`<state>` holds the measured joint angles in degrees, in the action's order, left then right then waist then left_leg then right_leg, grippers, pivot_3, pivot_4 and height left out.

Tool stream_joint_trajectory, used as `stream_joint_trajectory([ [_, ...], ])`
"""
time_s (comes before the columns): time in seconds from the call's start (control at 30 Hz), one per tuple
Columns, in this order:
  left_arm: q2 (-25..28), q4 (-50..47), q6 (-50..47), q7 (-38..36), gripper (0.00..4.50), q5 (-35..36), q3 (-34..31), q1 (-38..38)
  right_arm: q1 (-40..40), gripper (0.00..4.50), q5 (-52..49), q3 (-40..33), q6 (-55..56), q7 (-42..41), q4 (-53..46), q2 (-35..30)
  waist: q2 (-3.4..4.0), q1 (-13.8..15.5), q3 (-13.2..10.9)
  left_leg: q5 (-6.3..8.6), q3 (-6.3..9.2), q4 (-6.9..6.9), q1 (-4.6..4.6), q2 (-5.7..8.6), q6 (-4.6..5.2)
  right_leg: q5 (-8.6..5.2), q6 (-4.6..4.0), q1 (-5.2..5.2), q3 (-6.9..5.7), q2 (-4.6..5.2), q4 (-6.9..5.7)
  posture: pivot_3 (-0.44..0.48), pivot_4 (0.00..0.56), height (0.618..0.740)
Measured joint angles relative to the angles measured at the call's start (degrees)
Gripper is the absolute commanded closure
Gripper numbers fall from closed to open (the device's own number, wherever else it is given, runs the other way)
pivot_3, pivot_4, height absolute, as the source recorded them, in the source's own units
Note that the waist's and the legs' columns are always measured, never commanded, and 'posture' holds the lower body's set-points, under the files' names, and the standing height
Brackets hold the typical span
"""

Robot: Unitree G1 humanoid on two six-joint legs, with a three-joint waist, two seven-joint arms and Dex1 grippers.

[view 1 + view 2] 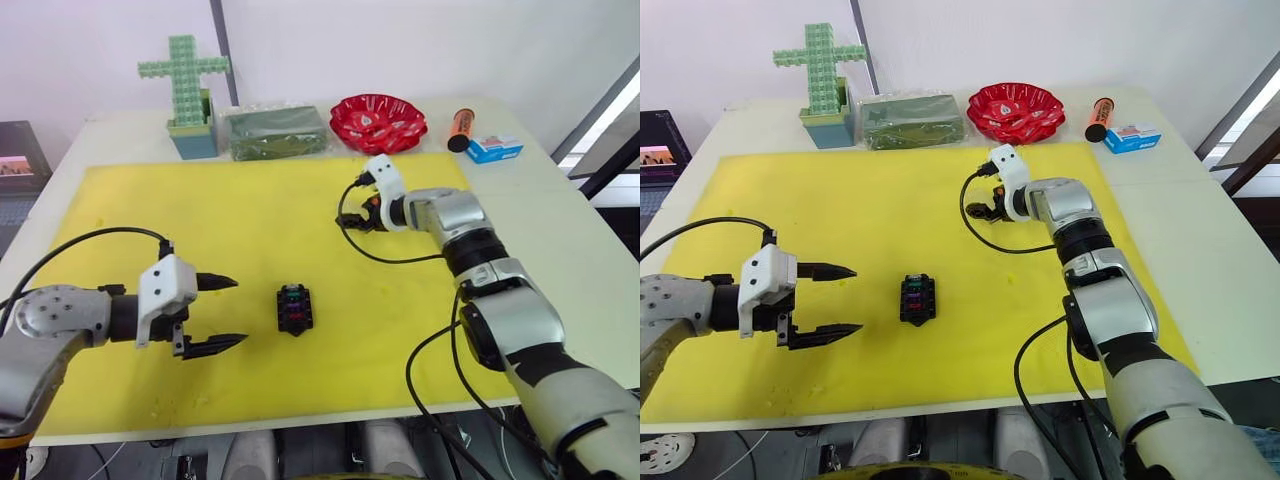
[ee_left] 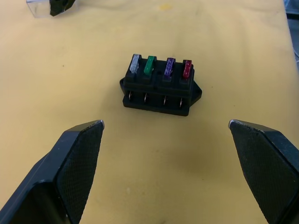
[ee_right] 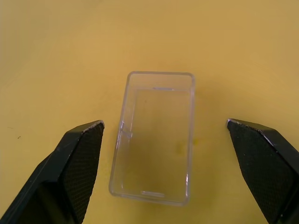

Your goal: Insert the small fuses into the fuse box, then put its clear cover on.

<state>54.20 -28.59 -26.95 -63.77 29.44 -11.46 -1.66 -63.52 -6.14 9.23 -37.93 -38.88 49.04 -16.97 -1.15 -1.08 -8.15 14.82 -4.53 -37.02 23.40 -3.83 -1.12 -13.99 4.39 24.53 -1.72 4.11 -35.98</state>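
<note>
Spread wide and empty, right gripper [image 3: 163, 135] straddling clear cover [image 3: 155, 138] on mat; left gripper [image 1: 222, 312] equally open beside fuse box [image 1: 295, 309].

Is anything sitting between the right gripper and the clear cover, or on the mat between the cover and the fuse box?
Nothing visible. The right gripper is open with the clear cover between its fingers, and bare yellow mat runs to the fuse box.
</note>
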Motion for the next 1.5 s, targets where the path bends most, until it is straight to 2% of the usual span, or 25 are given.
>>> stream_joint_trajectory([
  [0.03, -0.02, -0.27, -0.03, 0.16, 0.0, 0.0, 0.0, -0.08, 0.0, 0.03, 0.44, 0.17, 0.59, 0.03, 0.1, 0.15, 0.0, 0.0, 0.0, 0.0, 0.0, 0.0, 0.0, 0.0, 0.0, 0.0, 0.0, 0.0, 0.0, 0.0, 0.0, 0.0, 0.15, 0.74],
  [0.13, -0.5, -1.49, -0.05, 0.61, 0.0, -0.02, 0.28, -0.94, 0.11, 0.63, 1.64, 0.77, 2.11, -0.09, 0.14, 0.22, 0.0, 0.01, 0.0, 0.0, 0.0, 0.0, 0.0, 0.0, 0.0, 0.0, 0.0, 0.0, 0.0, 0.0, 0.0, 0.0, 0.15, 0.74],
  [0.33, -1.88, -3.9, -0.05, 2.9, 0.0, -0.7, 1.87, -5.43, 1.45, 2.67, 3.87, 1.58, 3.41, -1.03, -1.44, 0.16, 0.0, -0.02, 0.0, 0.0, 0.01, 0.01, 0.0, -0.01, 0.0, 0.0, -0.01, 0.0, 0.0, 0.0, 0.0, 0.0, 0.15, 0.74],
  [0.5, -4.07, -6.25, -1.11, 6.81, 0.0, -1.75, 4.33, -6.18, 2.64, 2.68, 4.96, 1.87, 3.2, -1.85, -4.05, 0.04, 0.0, 0.03, 0.0, 0.0, 0.01, 0.0, 0.0, 0.0, 0.0, 0.0, 0.0, -0.01, 0.01, 0.01, 0.0, 0.0, 0.15, 0.74],
  [0.6, -6.38, -7.75, -3.05, 11.48, 0.0, -3.3, 6.82, -6.19, 4.35, 2.68, 5.23, 2.3, 1.43, -2.9, -8.81, -0.66, 0.01, 0.1, 0.0, 0.0, 0.02, 0.0, 0.0, 0.0, 0.0, 0.0, 0.0, -0.01, 0.01, 0.0, -0.01, 0.0, 0.15, 0.74],
  [0.73, -9.89, -10.93, -7.12, 18.03, 0.0, -5.88, 13.51, -7.05, 6.68, 2.68, 4.8, 2.15, -3.21, -3.67, -16.68, -1.92, 0.01, 0.25, 0.0, 0.0, 0.02, -0.01, -0.01, 0.0, 0.0, 0.0, 0.01, -0.02, 0.01, 0.01, -0.01, 0.0, 0.15, 0.74],
  [0.97, -17.94, -12.27, -13.17, 30.67, 0.0, -12.77, 22.98, -3.8, 9.03, 2.68, 3.23, 1.12, -9.49, -3.06, -25.77, -2.23, 0.01, 0.45, 0.04, 0.0, 0.06, -0.05, -0.02, 0.03, 0.0, 0.01, 0.01, -0.07, 0.01, 0.0, -0.02, 0.0, 0.15, 0.74],
  [1.27, -31.05, -10.77, -19.1, 45.67, 0.0, -19.73, 28.96, 0.0, 9.1, 2.68, 1.18, 0.96, -13.87, -1.32, -31.38, -2.23, -0.02, 0.48, 0.07, 0.0, 0.11, -0.09, -0.04, 0.05, 0.01, 0.01, 0.02, -0.12, 0.01, 0.0, -0.03, 0.0, 0.15, 0.74],
  [1.5, -36.0, -9.92, -21.07, 51.33, 0.0, -23.07, 31.38, 0.65, 9.1, 2.68, 0.17, 0.96, -14.56, -0.28, -32.47, -2.24, -0.03, 0.49, 0.07, 0.0, 0.12, -0.09, -0.04, 0.06, 0.01, 0.01, 0.02, -0.13, 0.0, 0.0, -0.03, 0.0, 0.15, 0.74],
])
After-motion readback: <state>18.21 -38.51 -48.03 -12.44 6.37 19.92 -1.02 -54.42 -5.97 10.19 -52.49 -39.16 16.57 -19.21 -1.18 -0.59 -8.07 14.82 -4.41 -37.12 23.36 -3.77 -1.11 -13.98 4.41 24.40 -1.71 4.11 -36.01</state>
